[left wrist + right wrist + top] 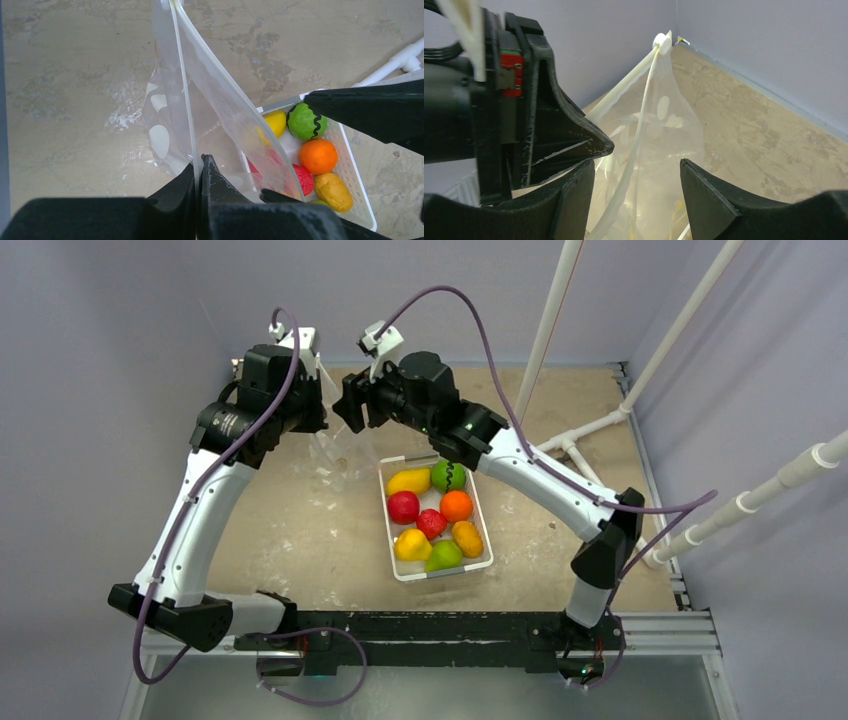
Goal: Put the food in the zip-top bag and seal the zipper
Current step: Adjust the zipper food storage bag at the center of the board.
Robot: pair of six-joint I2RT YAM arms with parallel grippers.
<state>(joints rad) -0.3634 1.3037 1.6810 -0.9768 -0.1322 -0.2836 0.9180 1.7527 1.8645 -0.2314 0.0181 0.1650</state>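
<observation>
Nothing is bagged yet: all the food (432,520) sits in the white tray (450,572). Left of the tray, the left fingers (200,175) pinch the zipper (182,75) tight, holding the zip-top bag (225,120) above the surface (300,540). The right fingers (347,412) gape astride its mouth. Filling and sealing remain.

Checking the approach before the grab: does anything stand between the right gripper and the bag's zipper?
Nothing visible does. The right gripper is open, its jaws either side of one strip of the zipper. The left gripper, shut on the other strip, sits beside them, not between.
</observation>
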